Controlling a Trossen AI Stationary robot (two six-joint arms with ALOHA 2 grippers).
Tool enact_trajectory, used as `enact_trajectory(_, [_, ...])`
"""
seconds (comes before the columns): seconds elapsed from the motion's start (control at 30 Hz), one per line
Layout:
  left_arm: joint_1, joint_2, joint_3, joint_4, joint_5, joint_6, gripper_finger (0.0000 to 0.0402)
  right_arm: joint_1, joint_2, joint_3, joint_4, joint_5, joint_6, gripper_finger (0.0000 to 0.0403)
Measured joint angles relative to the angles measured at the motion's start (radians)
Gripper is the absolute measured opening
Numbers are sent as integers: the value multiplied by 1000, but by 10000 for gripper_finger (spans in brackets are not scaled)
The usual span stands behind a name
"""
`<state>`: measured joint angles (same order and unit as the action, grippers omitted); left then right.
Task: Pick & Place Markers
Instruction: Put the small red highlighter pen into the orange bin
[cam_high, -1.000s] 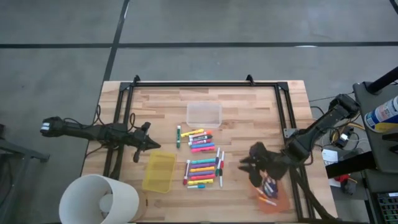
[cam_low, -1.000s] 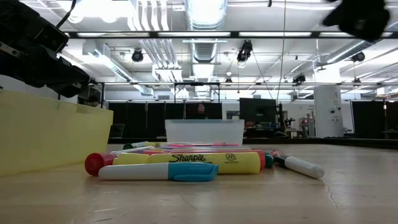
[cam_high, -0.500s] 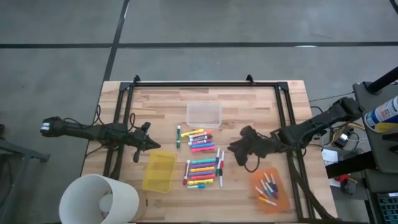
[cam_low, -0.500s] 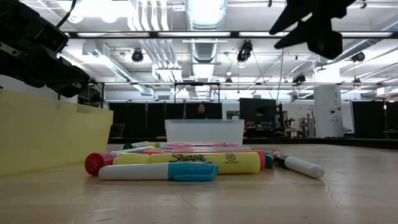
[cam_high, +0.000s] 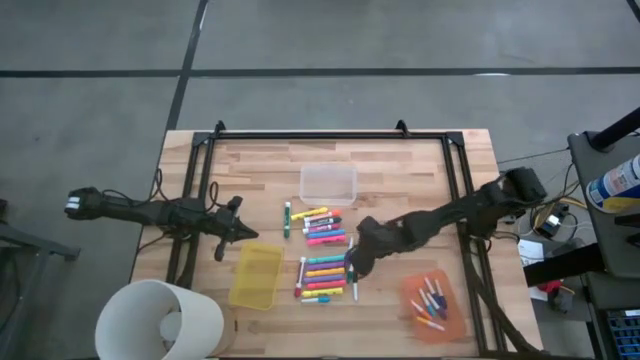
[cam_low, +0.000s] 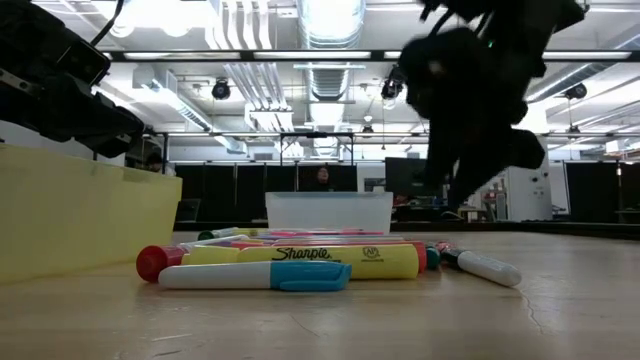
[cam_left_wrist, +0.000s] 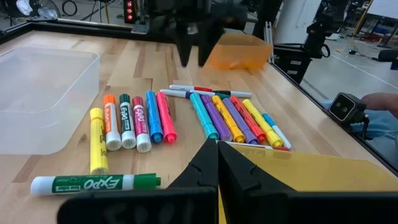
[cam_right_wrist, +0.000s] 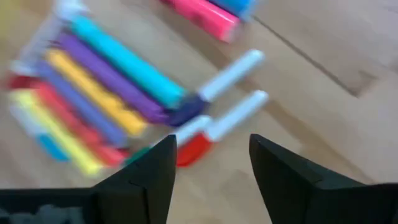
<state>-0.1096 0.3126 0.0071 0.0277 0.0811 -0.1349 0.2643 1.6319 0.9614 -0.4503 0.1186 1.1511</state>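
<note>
The markers lie in two rows on the wooden table: a far row and a near row, neon and white-barrelled, flat on their sides. A green-capped one lies apart. My right gripper is open and hovers low over the right end of the near row, above thin white markers and a red cap. It also shows as a dark blur in the low view. My left gripper is shut and waits above the yellow bin's far end.
A clear bin stands beyond the markers and a yellow bin left of them. An orange bin, near-right, has several markers in it. A white cylinder stands at the near-left corner. A black frame runs along the table's edges.
My right gripper has swung from above the orange bin toward the table's left, across to the near row of markers, and has come down low over their right end. The markers and bins have stayed where they were. My left arm has kept still.
</note>
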Motion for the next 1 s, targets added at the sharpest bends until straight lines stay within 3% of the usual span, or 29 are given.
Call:
enact_trajectory(0.2, [0,0,0,0,0,0,0,-21,123,131,-181,9,-22,199])
enact_trajectory(0.43, [0,0,0,0,0,0,0,-44,225,221,-219,0,-80,197])
enact_trajectory(0.67, [0,0,0,0,0,0,0,-61,228,201,-274,4,-38,184])
enact_trajectory(1.0, [0,1,0,0,0,0,0,-80,234,178,-215,-40,-39,153])
